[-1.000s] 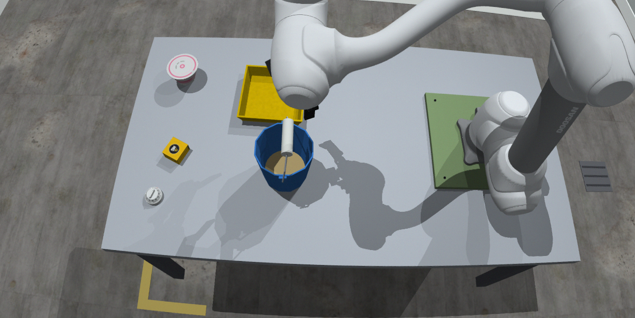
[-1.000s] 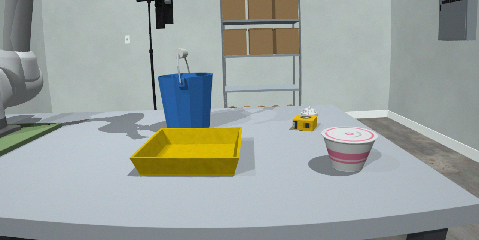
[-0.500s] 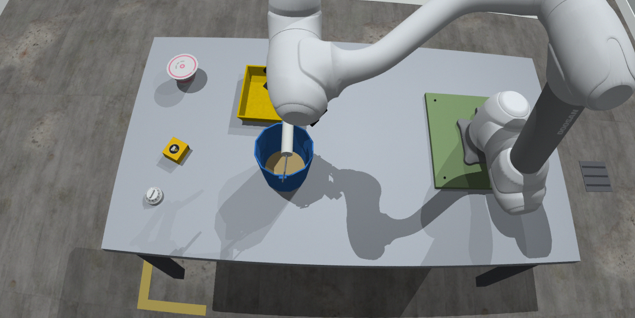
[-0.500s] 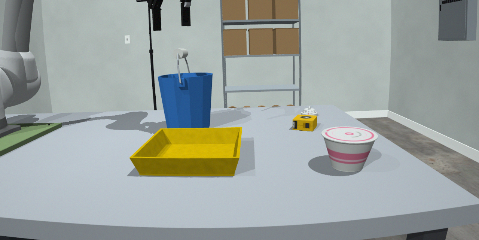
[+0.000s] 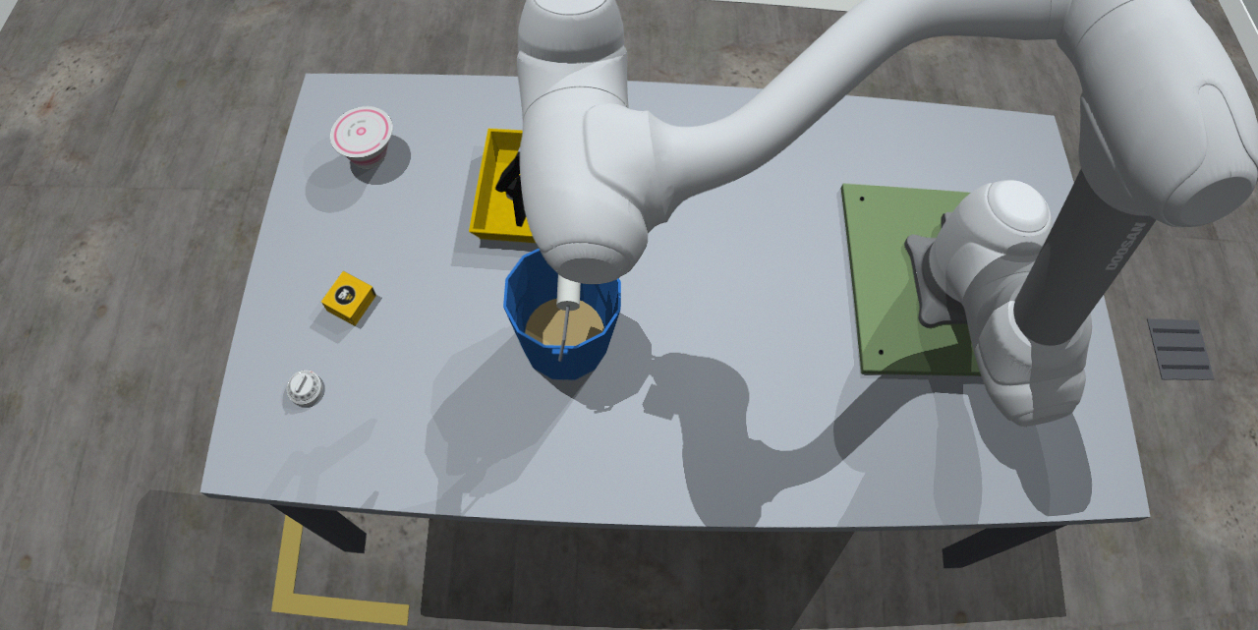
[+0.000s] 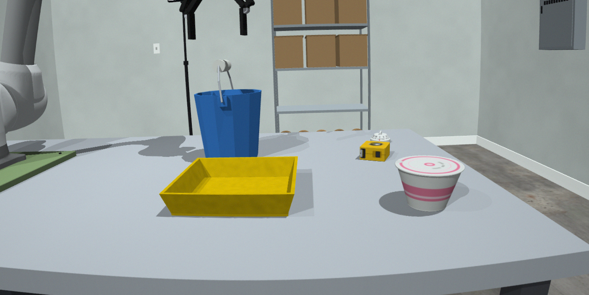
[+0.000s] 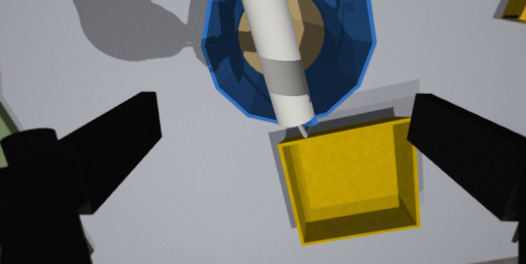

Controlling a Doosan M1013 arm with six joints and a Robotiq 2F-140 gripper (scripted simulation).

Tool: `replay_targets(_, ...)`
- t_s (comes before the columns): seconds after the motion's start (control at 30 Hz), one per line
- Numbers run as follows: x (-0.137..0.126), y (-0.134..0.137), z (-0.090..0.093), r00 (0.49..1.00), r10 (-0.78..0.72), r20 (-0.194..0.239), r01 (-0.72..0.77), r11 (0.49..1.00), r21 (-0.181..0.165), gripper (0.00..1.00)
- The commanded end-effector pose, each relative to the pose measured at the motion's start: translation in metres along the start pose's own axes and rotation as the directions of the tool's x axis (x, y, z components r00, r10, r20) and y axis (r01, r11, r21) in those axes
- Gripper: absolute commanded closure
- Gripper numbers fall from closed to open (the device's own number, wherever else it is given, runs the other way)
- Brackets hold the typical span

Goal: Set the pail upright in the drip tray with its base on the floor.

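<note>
The blue pail stands upright on the grey table, just beside the yellow drip tray and outside it. Its wire handle stands up, with a white grip at the top. The tray holds nothing. My gripper is open and empty. It hangs high above the pail's handle, well clear of it, and looks down on the pail and the tray. In the top view the arm hides most of the gripper.
A pink-striped lidded cup, a yellow tape measure and a white dial timer stand on the table's far side from the arm's green base plate.
</note>
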State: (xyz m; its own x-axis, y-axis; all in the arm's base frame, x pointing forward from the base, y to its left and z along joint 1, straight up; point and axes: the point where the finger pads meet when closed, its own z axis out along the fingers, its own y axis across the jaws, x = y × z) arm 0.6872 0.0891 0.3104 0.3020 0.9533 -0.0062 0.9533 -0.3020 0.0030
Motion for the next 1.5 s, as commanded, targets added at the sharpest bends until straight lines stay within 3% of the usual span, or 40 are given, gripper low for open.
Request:
replay_targets(0.0,0.0124,0.0003,0.0006,0.987,-0.162,-0.005,0.162,0.987,0.001,0.0)
replay_targets(0.33,0.0219,0.0001,0.0018,0.96,-0.28,-0.005,0.28,0.96,0.0,0.0)
replay_targets(1.47,0.0221,0.0001,0.0018,0.959,-0.283,-0.005,0.283,0.959,0.0,0.0)
